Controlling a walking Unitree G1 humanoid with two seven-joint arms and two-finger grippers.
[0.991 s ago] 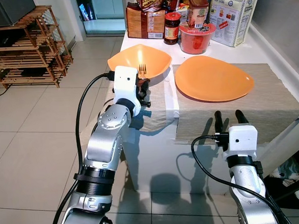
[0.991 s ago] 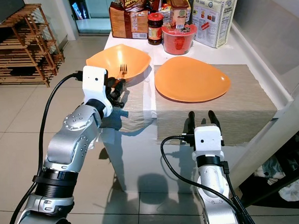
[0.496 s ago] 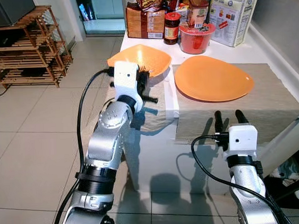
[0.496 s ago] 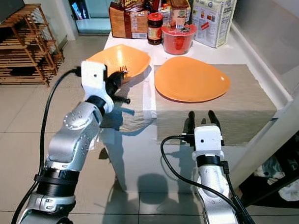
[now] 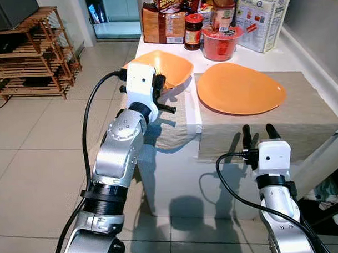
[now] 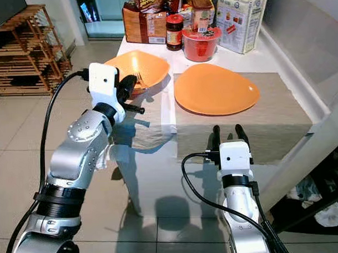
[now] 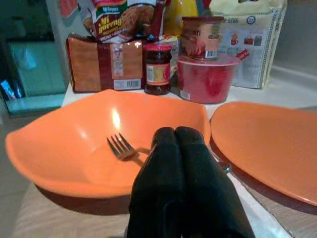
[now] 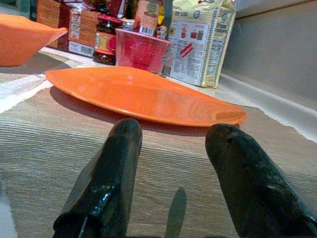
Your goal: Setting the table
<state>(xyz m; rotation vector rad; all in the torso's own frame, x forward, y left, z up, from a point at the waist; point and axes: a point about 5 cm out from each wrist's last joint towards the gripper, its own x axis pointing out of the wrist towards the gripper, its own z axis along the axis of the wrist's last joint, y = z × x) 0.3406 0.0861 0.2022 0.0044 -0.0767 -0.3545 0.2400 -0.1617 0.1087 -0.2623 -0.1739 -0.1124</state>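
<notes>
Reaching over the near rim of the deep orange bowl (image 5: 166, 66), left gripper (image 7: 181, 136) with both black fingers pressed flat together, gripping nothing, in front of the handle of a small silver fork (image 7: 121, 148). Fork tines resting inside the bowl, pointing away from the gripper, handle vanishing behind the fingertips. Bowl sitting at the left end of the white table (image 5: 300, 58), partly on a beige woven placemat (image 5: 171, 123) that droops over the table edge.

Just beside the bowl, toward the right, a shallow orange plate (image 5: 240, 88) lying flat on a second, larger beige woven placemat (image 5: 302, 119).

Hovering low at the near edge of that larger mat, right gripper (image 8: 173, 144) with its two black fingers spread apart, gripping nothing, aimed at the plate but well short of it.

Lined up along the far side of the table: a brown snack packet (image 5: 162, 24), a dark jar with a red lid (image 5: 194, 31), a red noodle cup (image 5: 222, 42) and a white printed bag (image 5: 262, 18).

Standing on the tiled floor to the left, a wooden slatted rack (image 5: 36, 50).
</notes>
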